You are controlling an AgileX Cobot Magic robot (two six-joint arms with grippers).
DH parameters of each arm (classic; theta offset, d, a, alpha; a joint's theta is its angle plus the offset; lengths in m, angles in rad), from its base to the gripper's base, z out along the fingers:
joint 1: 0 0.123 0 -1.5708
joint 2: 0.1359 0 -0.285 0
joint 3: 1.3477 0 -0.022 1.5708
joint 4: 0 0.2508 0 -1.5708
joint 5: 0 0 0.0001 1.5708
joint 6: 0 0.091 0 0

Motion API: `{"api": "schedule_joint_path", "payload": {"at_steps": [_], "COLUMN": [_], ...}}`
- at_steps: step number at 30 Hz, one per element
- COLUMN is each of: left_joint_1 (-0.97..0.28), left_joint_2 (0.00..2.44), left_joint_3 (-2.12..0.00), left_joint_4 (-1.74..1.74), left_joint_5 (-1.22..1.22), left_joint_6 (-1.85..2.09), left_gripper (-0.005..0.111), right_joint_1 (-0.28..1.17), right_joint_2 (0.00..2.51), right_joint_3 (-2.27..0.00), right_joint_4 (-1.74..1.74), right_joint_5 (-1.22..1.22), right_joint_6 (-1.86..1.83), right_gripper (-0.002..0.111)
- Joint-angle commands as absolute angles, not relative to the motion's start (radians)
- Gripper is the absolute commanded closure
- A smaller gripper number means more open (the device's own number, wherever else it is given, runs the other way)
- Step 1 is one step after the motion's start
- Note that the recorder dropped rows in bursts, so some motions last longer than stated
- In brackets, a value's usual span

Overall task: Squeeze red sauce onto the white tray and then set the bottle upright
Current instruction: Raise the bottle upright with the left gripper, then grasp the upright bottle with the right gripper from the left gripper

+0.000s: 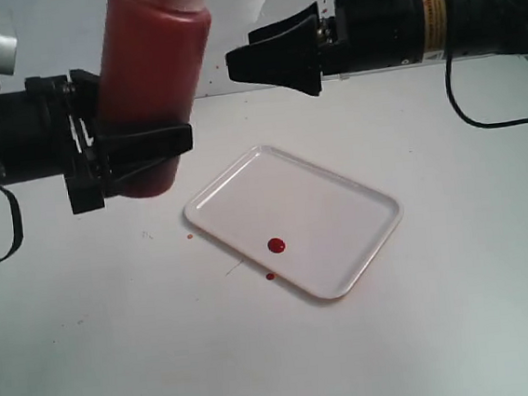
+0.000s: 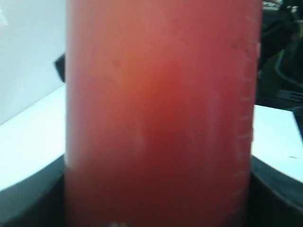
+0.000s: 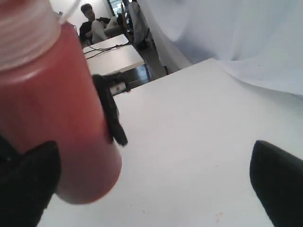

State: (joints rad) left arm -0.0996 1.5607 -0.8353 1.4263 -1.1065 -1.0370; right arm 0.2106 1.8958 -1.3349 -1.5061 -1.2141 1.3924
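A matte white table (image 1: 464, 328) fills the exterior view, marked with a few faint specks and scuffs. In the right wrist view a white draped backdrop (image 3: 227, 28) hangs behind it, and beyond that a person (image 3: 90, 21) sits at pale desks (image 3: 113, 54) in a dim room. The white tray (image 1: 340, 209) lies flat near the middle of the table, set at an angle. One round drop of red sauce (image 1: 276, 245) sits near its front rim, and a smaller drop lies on the table just outside the rim. The bottle (image 1: 154, 77) hangs in the air left of the tray, cap end up and slightly tilted. The left gripper (image 1: 139, 163) is clamped on its lower body. The right gripper (image 1: 260, 60) hovers beside the bottle, its fingers (image 3: 28, 184) spread wide and holding nothing. A yellow label (image 1: 432, 18) wraps the right arm, but its print is too small to read.
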Motion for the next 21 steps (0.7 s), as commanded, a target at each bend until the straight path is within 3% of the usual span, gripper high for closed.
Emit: {"api": "schedule_joint_path", "payload": {"at_steps": [1,12,16,19,21], "left_joint_1": [-0.097,-0.097,-0.097,-0.097,-0.097], "left_joint_2": [1.635,1.727,1.727,1.727,1.727], "left_joint_3": [-0.837,-0.837,-0.837,-0.837,-0.837], "left_joint_4": [1.394,1.37,1.376,1.396,1.405], "left_joint_5": [-1.221,-1.221,-1.221,-1.221,-1.221], "left_joint_6": [-1.019,-1.009,-1.009,-1.009,-1.009], "left_gripper": [0.107,0.107,0.107,0.107,0.107], "right_joint_1": [0.317,0.447,0.525,0.538,0.54], "right_joint_2": [1.892,1.892,1.892,1.892,1.892], "right_joint_3": [-1.34,-1.34,-1.34,-1.34,-1.34], "right_joint_4": [-1.5,-1.468,-1.456,-1.456,-1.451], "right_joint_5": [-1.221,-1.166,-0.988,-0.968,-0.983], "right_joint_6": [1.264,1.193,1.193,1.193,1.193], "right_gripper": [0.003,0.003,0.004,0.016,0.037]}}
